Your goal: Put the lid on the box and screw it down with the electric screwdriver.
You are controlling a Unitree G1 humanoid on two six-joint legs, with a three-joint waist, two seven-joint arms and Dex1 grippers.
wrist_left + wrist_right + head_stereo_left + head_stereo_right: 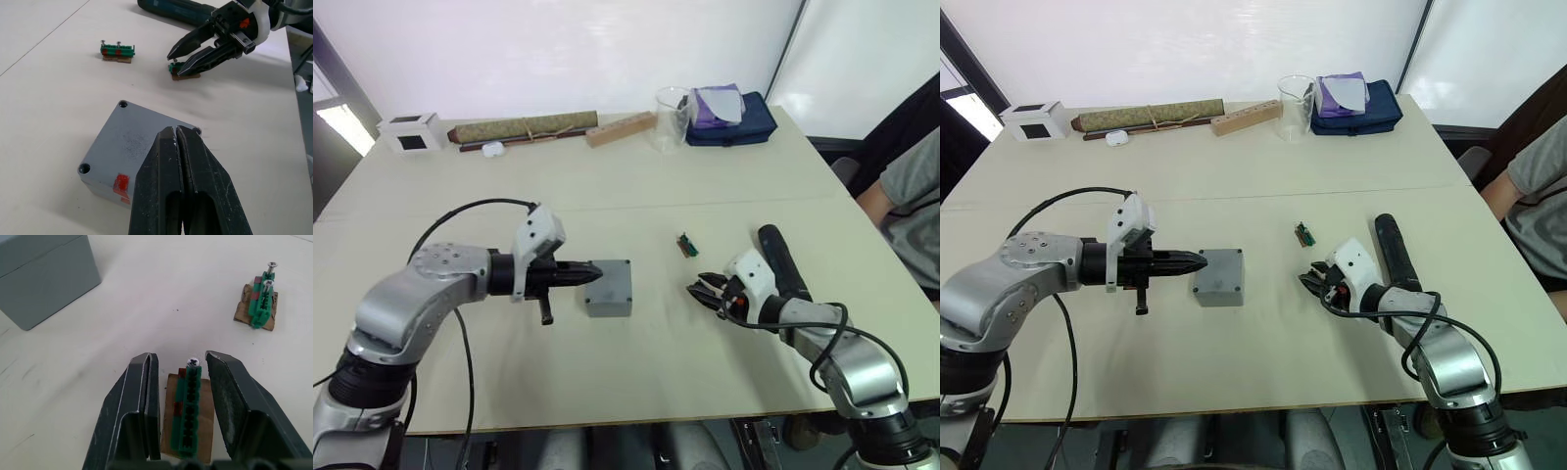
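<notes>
On the pale surface (636,392) the box (608,287) already carries the lid (142,142), its corner holes showing and a red mark on the side wall. Our left gripper (590,275) has its two fingers pressed together with nothing between them, the tips hovering just over the box's near edge without touching it. Well apart to the right, our right gripper (181,367) is spread open and straddles a small green screw holder (188,406) on a scrap of brown card; a single screw (193,362) stands up from its end. A second green holder (260,301) with two screws lies further off, between the box and the right arm. The electric screwdriver (781,262) lies just beside the right forearm, untouched.

We judge that the step in hand is fetching a screw for the lid. To do it well, we centre the screw between the fingers, come down only as far as the head, and close gently so the light card holder does not skid or tip. We then lift straight up so the screw slides out of its slot. The left gripper should hold the box firm, so the lid does not shift off its holes.
</notes>
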